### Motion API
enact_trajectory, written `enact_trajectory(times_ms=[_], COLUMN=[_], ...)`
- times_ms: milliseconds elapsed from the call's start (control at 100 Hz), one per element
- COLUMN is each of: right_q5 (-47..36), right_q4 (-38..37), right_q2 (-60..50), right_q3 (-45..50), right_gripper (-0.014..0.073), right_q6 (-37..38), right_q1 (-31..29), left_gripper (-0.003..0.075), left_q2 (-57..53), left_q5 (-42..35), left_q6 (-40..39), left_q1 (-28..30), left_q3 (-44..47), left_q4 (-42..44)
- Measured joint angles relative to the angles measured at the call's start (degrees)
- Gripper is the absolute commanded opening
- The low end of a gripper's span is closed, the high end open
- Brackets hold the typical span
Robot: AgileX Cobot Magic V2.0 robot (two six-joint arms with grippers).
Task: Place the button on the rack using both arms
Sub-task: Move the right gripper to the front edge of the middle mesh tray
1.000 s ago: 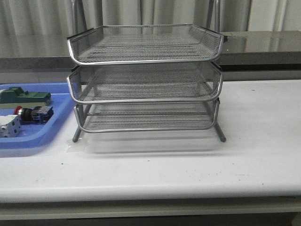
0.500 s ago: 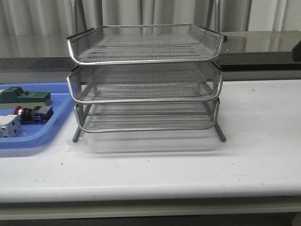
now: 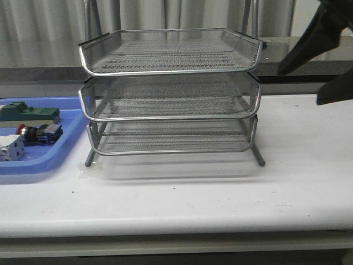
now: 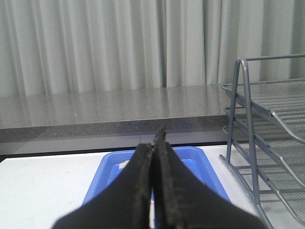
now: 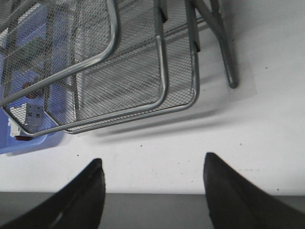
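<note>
The button (image 3: 38, 133), with a red head, black body and blue rear block, lies in the blue tray (image 3: 33, 165) at the left. The silver wire-mesh three-tier rack (image 3: 171, 94) stands mid-table. It also shows in the left wrist view (image 4: 267, 133) and the right wrist view (image 5: 119, 71). My right gripper (image 3: 298, 88) hangs open and empty in the air at the upper right, right of the rack. In its wrist view it (image 5: 153, 162) is above the table's front edge. My left gripper (image 4: 157, 143) is shut and empty in front of the blue tray (image 4: 202, 160). It is out of the front view.
A green block (image 3: 30, 113) and a white boxy component (image 3: 8, 148) share the blue tray with the button. The rack's thin legs (image 3: 259, 160) stand on the white table (image 3: 220, 193). A grey counter and curtains run behind.
My right gripper has come into the front view from the upper right edge, moving toward the rack. The button, tray and rack have not moved.
</note>
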Motion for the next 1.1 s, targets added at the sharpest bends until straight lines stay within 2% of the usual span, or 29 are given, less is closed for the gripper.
enact_trajectory(times_ms=[360, 630, 790, 900, 1100], right_q5=[-4.77, -3.90, -2.29, -0.47, 2.66], right_q4=[19.34, 39.26, 49.99, 52.97, 53.50], right_q2=[11.45, 15.73, 18.82, 21.13, 25.16], right_q3=[-0.25, -2.13, -2.27, -2.27, -3.97], right_gripper=[0.0463, 0.0463, 0.0463, 0.0463, 0.0463], right_q6=[-17.62, -36.35, -44.94, -48.52, -50.66], right_q1=[1.28, 1.28, 1.28, 1.28, 1.28], left_gripper=[-0.0020, -0.0020, -0.0020, -0.0020, -0.0020], left_q2=[0.00, 0.00, 0.00, 0.00, 0.00], left_q5=[0.00, 0.00, 0.00, 0.00, 0.00], left_q6=[0.00, 0.00, 0.00, 0.00, 0.00], left_q1=[0.00, 0.00, 0.00, 0.00, 0.00], left_q3=[0.00, 0.00, 0.00, 0.00, 0.00], left_q4=[0.00, 0.00, 0.00, 0.00, 0.00])
